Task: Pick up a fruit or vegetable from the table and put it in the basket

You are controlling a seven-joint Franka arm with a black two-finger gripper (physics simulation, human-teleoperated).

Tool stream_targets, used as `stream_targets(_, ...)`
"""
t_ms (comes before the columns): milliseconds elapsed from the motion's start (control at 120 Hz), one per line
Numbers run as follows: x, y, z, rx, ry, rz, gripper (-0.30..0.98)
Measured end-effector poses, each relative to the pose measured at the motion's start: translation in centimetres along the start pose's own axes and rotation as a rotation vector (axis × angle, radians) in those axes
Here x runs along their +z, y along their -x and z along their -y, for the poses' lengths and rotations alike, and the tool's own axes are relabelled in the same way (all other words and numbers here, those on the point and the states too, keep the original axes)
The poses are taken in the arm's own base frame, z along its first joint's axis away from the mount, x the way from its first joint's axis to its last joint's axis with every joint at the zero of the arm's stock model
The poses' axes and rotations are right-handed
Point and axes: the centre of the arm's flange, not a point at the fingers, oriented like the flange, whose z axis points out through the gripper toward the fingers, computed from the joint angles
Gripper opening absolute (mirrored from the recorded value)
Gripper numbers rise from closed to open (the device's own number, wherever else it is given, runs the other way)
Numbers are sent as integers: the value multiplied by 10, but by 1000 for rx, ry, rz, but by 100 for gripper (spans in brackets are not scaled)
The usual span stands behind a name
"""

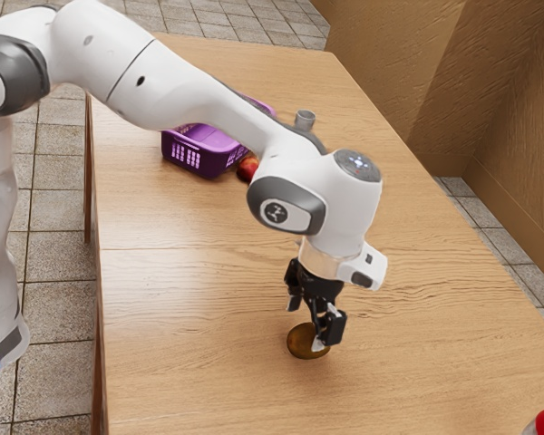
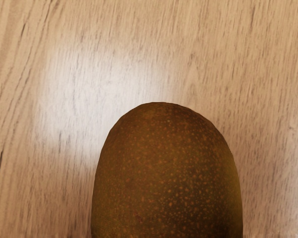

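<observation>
Claw (image 1: pixel 308 323) pointing down, spread, at brown fruit (image 1: pixel 303 341)

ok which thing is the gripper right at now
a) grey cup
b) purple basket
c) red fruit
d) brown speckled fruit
d, the exterior view shows the gripper down at the brown speckled fruit, well away from the purple basket, grey cup and red fruit
</observation>
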Motion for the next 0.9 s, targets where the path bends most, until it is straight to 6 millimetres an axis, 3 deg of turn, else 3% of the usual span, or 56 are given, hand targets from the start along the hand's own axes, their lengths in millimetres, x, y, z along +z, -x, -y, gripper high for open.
stream_targets(208, 5, 5, -5, 10, 27, -3, 69)
stream_targets(483, 28, -10, -1, 4, 44, 0, 68)
stream_targets(700, 42, -18, -1, 4, 56, -3, 57)
stream_targets(900, 39, -20, -1, 5, 65, -22, 33)
